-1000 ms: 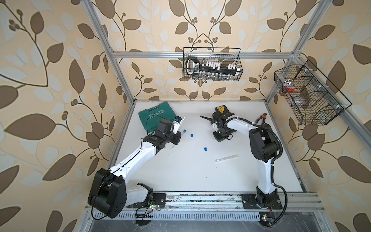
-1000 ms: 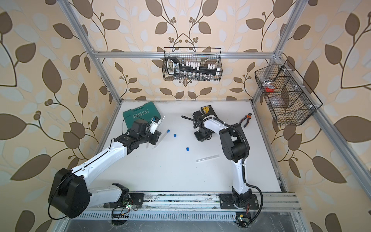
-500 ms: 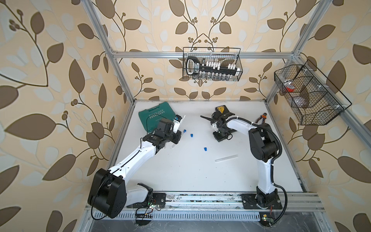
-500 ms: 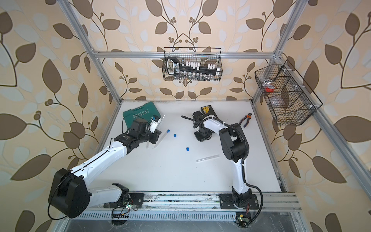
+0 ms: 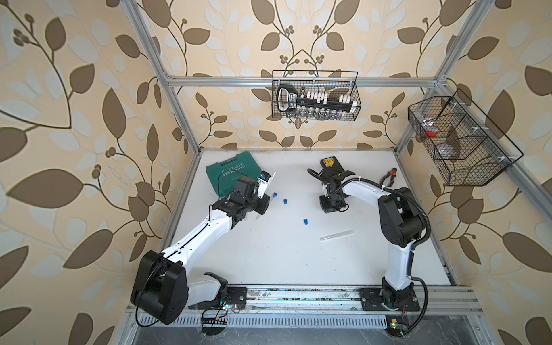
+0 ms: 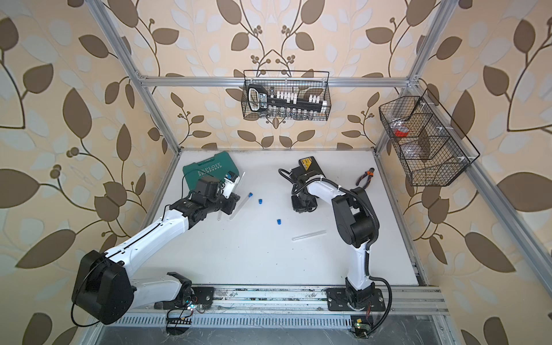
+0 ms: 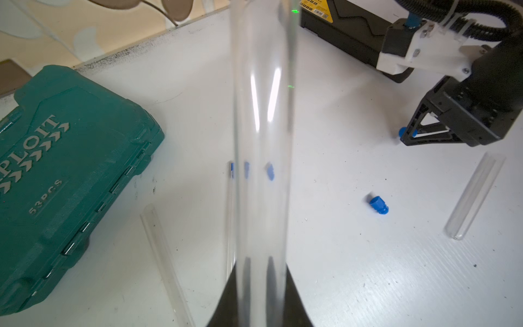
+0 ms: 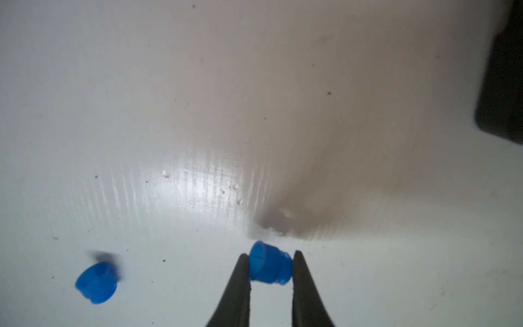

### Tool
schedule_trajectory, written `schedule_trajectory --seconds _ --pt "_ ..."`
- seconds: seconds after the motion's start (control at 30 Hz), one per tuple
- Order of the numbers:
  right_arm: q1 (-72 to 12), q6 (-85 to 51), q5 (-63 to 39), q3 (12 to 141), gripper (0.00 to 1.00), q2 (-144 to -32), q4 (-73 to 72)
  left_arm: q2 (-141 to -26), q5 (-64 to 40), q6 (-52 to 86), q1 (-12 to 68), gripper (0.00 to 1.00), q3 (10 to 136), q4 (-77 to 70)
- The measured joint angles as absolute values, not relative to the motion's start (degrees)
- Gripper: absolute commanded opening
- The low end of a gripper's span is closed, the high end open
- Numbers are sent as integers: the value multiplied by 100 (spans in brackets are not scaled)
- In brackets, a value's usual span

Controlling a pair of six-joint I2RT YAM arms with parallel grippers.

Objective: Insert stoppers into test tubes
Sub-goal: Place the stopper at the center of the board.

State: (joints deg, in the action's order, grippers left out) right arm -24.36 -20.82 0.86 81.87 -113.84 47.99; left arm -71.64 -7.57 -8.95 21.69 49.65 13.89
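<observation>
One stopper (image 8: pixel 270 264) is sitting low-centre in the right wrist frame, with the right pincer (image 8: pixel 270 254) pinching it, nearly closed, on the counter (image 8: pixel 169 113). The left pincer (image 7: pixel 261 294) is clamping a test tube (image 7: pixel 263 141) running up the left wrist frame's middle. Both top views are hiding the pinched stopper.

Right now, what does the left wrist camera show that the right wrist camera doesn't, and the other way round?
Only the left wrist view shows the clear tube gripped in the left pincer, the green case, a loose tube and the right pincer from outside. Only the right wrist view shows, close up, that pincer's fingertips pressed on both sides of the blue stopper. Both show the white table and that stopper, a mere blue speck in the left wrist view.
</observation>
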Motion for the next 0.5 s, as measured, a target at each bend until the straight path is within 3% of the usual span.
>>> schedule_trajectory --seconds 0.5 --pt "-2438 -2526 -3 8117 23 -11459 4650 -7164 -755 -897 2169 0 4965 1398"
